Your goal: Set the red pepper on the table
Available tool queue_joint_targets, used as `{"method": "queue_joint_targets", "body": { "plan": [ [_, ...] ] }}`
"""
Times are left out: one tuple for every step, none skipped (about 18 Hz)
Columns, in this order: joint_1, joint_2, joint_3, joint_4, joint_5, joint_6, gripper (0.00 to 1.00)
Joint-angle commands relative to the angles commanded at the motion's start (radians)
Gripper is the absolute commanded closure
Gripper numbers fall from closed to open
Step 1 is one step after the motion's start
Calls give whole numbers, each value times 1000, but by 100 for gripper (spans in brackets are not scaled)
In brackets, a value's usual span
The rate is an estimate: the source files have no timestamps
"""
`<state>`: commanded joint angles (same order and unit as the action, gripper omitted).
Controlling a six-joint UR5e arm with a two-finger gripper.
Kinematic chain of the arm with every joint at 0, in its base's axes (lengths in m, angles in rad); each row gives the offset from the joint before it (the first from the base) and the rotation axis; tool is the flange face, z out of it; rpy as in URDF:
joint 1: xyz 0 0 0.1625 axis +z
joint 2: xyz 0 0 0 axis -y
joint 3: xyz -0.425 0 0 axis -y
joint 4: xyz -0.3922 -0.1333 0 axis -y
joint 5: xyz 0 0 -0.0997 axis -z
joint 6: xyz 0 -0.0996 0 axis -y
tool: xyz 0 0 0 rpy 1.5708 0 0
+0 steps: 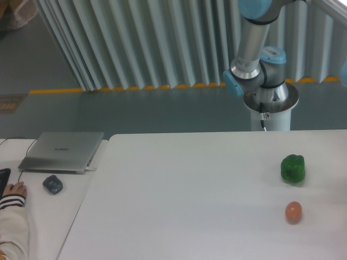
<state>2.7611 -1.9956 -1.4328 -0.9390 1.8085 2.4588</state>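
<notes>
The red pepper is out of view. The large white table (190,200) fills the lower part of the camera view. My gripper is outside the frame; only the arm's base and lower links (255,59) show behind the table's far edge at the upper right.
A green bell pepper (293,168) sits on the table at the right, with a small orange-pink egg-shaped thing (293,212) in front of it. At the left a smaller desk holds a closed laptop (62,151) and a mouse (52,184); a person's hand (13,190) rests there.
</notes>
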Motion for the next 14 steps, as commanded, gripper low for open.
{"method": "queue_joint_targets", "body": {
  "plan": [
    [9, -8, 6, 8, 5, 11, 0],
    [20, -11, 8, 8, 6, 34, 0],
    [31, -11, 6, 11, 6, 63, 0],
    [41, -14, 3, 14, 6, 72, 0],
    [46, -18, 5, 19, 6, 72, 0],
    [48, -32, 5, 28, 6, 72, 0],
    [58, -40, 5, 37, 6, 77, 0],
    [67, -41, 5, 39, 6, 77, 0],
    [68, -43, 5, 37, 6, 77, 0],
    [68, -45, 2, 37, 9, 78, 0],
    [68, -54, -1, 40, 12, 78, 0],
    [69, -60, 0, 40, 18, 78, 0],
    [69, -64, -2, 39, 29, 78, 0],
    [69, -66, -6, 40, 32, 65, 0]
  ]
}}
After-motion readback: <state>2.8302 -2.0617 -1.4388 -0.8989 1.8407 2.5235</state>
